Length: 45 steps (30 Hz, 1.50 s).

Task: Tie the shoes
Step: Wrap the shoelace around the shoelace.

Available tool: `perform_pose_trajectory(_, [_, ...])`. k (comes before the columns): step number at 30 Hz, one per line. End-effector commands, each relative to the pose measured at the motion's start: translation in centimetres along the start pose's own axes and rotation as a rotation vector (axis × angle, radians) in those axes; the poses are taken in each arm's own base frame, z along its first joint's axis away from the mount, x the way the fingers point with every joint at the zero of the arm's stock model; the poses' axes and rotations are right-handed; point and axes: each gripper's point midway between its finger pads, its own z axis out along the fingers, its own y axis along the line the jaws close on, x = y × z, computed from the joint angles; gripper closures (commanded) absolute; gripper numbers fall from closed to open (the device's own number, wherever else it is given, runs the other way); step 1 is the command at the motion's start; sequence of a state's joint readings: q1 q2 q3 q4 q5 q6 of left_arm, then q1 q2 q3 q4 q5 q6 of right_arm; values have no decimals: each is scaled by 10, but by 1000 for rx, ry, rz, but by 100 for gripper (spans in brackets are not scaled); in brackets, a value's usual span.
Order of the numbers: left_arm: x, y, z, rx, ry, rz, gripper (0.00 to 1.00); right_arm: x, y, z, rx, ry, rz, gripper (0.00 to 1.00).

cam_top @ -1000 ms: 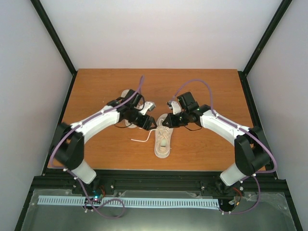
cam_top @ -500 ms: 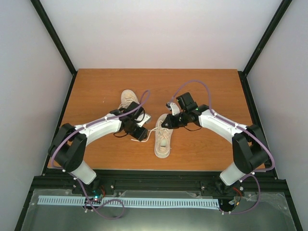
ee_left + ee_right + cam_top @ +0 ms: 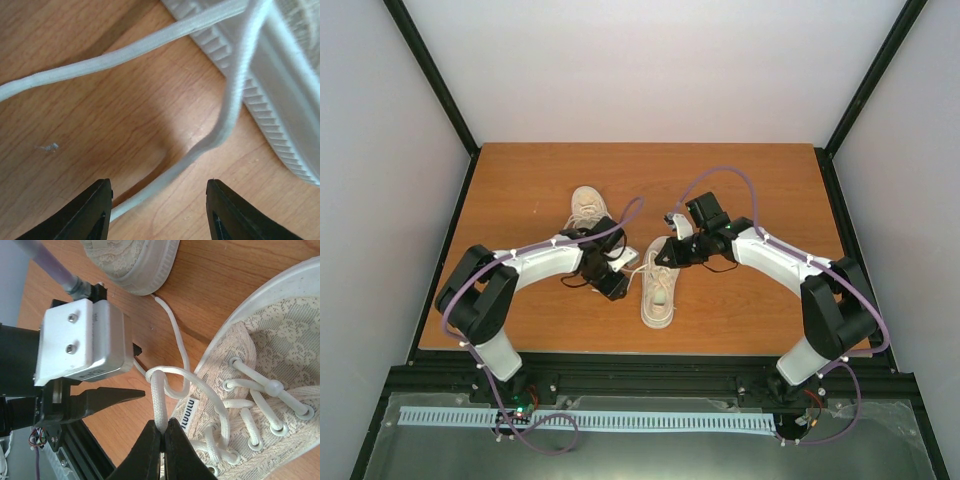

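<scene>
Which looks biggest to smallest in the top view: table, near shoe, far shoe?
1. Table, by far.
2. Near shoe.
3. Far shoe. It looks smaller, but the left arm hides its heel end and it lies farther from the camera, so the two shoes may well match.

Lace [image 3: 165,176] loops between left fingers [image 3: 85,215]; shoe [image 3: 270,115] alongside

The left tool [image 3: 616,287] sits low over the desk [image 3: 760,190], with the near shoe [image 3: 658,300] just right of it and the far shoe [image 3: 585,206] beyond it. The right tool [image 3: 658,256] meets the near shoe's far end, and a thin lace [image 3: 639,269] lies between the tools.
</scene>
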State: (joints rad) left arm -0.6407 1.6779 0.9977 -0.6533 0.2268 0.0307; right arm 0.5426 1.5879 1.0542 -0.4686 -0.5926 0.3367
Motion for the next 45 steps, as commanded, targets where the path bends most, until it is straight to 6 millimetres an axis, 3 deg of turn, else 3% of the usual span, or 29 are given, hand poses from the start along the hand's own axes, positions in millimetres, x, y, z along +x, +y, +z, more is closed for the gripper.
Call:
perform_pose_trajectory(1, [-6, 7, 3, -47, -3, 16, 47, -13, 7, -3, -25, -27, -25, 97])
perform_pose_trajectory(7, [-4, 18, 10, -119, 6, 9, 55, -12, 6, -1, -30, -23, -23, 97])
perform_pose_trajectory(17, [17, 24, 16, -197, 41, -29, 62, -15, 6, -3, -55, -40, -3, 97])
perform_pose_trajectory(25, [19, 20, 20, -175, 59, -53, 97, -16, 5, -6, -55, -50, 1, 97])
perform_pose_trajectory(31, [-7, -2, -12, -85, -77, -130, 99, -19, 5, -8, -46, -62, -1, 97])
perform_pose_trajectory(35, [-26, -36, -50, 78, -187, -147, 99, -22, 6, -10, -45, -69, -1, 97])
perform_pose_trajectory(39, [-31, -82, -94, 292, -291, -66, 99, -24, 7, -11, -43, -74, -5, 97])
perform_pose_trajectory(41, [-33, -95, -112, 344, -323, -49, 99, -26, 8, -11, -43, -76, -9, 97])
perform_pose_trajectory(45, [-40, -119, -124, 444, -307, -35, 99, -30, 10, -10, -53, -73, -13, 97])
